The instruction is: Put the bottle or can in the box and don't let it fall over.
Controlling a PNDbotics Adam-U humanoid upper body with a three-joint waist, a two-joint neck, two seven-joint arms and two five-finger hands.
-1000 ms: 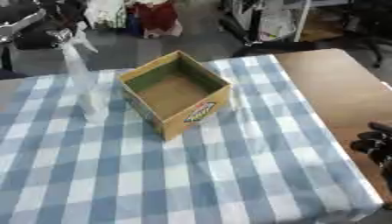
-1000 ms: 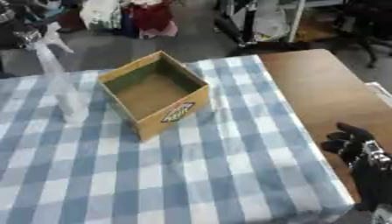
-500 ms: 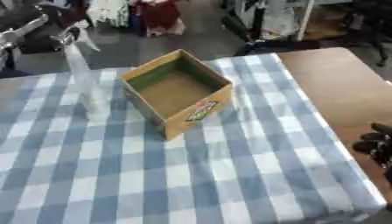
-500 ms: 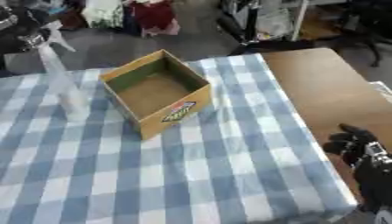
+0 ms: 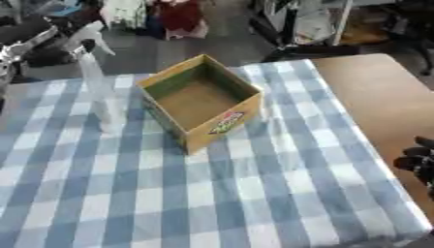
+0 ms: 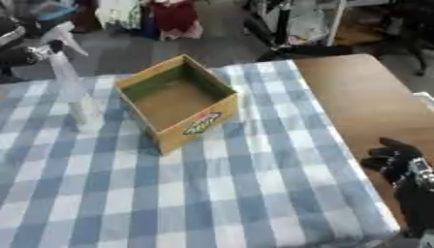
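Observation:
A clear spray bottle (image 5: 98, 92) with a white trigger head stands upright on the blue-and-white checked cloth, just left of the box and apart from it. The open cardboard box (image 5: 202, 104) sits at the middle of the table, turned corner-on, with nothing inside and a bright label on its front wall. A black and silver arm (image 5: 23, 39) comes in at the upper left edge, close to the bottle's top; its hand is not clear. My right hand (image 6: 396, 162) rests open at the lower right, past the cloth's edge, holding nothing.
The checked cloth (image 5: 212, 193) covers most of the table; bare brown tabletop (image 5: 381, 101) shows along the right. Chairs, bags and clutter stand on the floor beyond the far edge.
The whole picture has shifted slightly, so the camera moved. The bottle, the box and my right hand stay where they were.

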